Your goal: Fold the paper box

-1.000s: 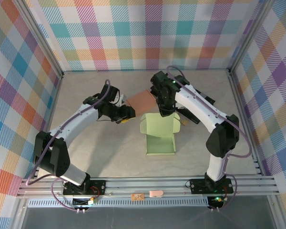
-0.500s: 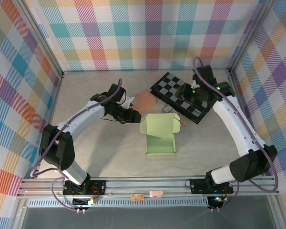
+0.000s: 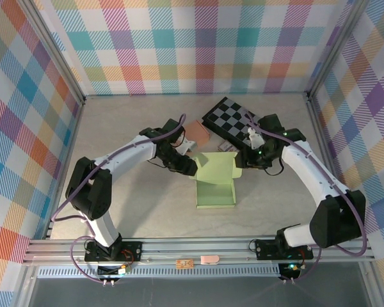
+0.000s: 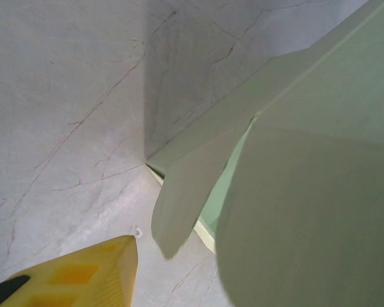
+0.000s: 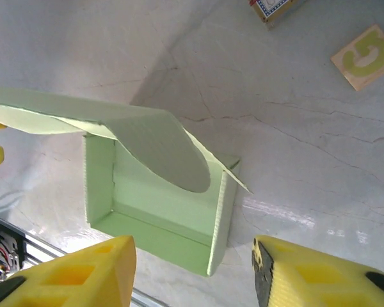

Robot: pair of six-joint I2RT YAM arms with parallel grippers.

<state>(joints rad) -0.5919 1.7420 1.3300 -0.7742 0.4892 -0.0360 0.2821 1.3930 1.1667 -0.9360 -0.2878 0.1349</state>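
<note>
Right gripper (image 5: 193,272): the fingers are set apart with nothing between them. It is poised above the paper box (image 5: 155,211), and no contact with it is seen.

Left gripper (image 3: 187,164): it is placed just beside the left edge of the raised lid (image 3: 212,167). One yellow finger (image 4: 83,278) alone is shown in the wrist view, so whether it is apart or together cannot be told. No contact with the side flap (image 4: 182,204) is evident.

The box rests on the tabletop (image 3: 134,204) between the two grippers, with its tray formed, its lid standing up at the far side and its flaps loose.

The step in hand is judged to be the closing of the lid. For the next move, the side flaps would need to be turned inward and the lid brought down over the tray, with the tray steadied against sliding.
</note>
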